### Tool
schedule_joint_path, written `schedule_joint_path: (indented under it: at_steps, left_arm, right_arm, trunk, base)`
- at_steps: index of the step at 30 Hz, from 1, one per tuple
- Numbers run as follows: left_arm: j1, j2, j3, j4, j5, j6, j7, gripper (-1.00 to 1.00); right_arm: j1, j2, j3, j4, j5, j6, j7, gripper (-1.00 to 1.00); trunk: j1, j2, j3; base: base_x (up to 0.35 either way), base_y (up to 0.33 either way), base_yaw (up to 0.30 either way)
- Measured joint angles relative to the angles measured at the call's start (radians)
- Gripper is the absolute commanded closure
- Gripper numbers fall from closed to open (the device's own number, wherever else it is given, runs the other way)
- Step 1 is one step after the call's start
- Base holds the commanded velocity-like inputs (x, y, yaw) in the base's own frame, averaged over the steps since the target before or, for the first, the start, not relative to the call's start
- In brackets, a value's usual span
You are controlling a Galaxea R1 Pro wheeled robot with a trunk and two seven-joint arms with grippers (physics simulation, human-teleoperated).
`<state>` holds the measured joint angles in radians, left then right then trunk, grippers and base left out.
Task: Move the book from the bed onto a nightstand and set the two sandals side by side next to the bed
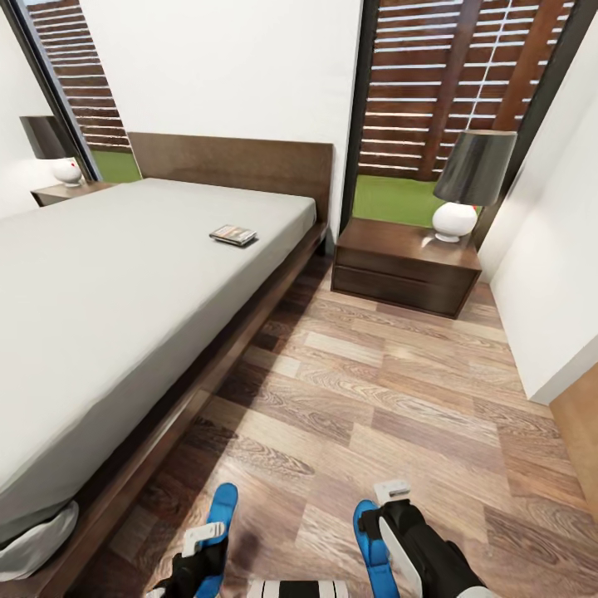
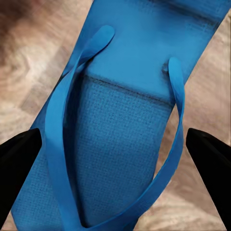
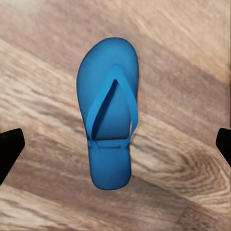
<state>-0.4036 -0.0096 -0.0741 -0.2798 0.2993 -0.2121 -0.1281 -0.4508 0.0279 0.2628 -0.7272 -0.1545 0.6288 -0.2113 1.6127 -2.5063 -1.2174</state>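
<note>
Wood-plank floor point(image 1: 374, 399) beside the bed point(image 1: 124, 274). Left pincer point(image 2: 115, 154), jaws apart, hovers close over the left sandal point(image 1: 221, 508), straddling it; closing off-centre could skew it. Right pincer point(image 3: 115, 144), jaws apart, hangs higher over the right sandal point(image 3: 109, 115). The book point(image 1: 232, 235) lies near the mattress's head-end edge, well apart from both.

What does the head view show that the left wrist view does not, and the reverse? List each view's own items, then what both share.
Head view alone: the bed with the book lying on its mattress, a nightstand carrying a lamp, a second blue sandal beside the right gripper.
Left wrist view alone: the sandal's thong straps close up, with a dark fingertip on either side, spread wide.
Both: the left-hand sandal on the wood-plank floor.
</note>
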Motion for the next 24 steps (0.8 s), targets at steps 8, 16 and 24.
schedule_joint_path:
  at_steps: [8,16,24]
  left_arm:
    - [-0.001,0.013,-0.006,-0.253,0.005,0.005,0.002,1.00]
    - [-0.005,0.009,-0.007,-0.307,0.008,0.002,0.003,1.00]
    - [-0.005,0.009,-0.009,-0.275,0.002,-0.004,0.004,1.00]
  right_arm:
    - [0.000,-0.002,-0.039,-0.023,0.000,0.001,0.001,-1.00]
    - [0.000,-0.038,-0.136,-0.028,0.000,0.003,0.003,-1.00]
    - [0.000,-0.048,-0.200,-0.042,-0.001,0.001,0.004,-1.00]
  trunk:
    - [0.000,0.000,0.000]
    - [0.000,0.000,0.000]
    - [0.000,0.000,0.000]
  base:
    - [0.000,0.000,0.000]
    - [0.000,0.000,0.000]
    - [0.000,0.000,0.000]
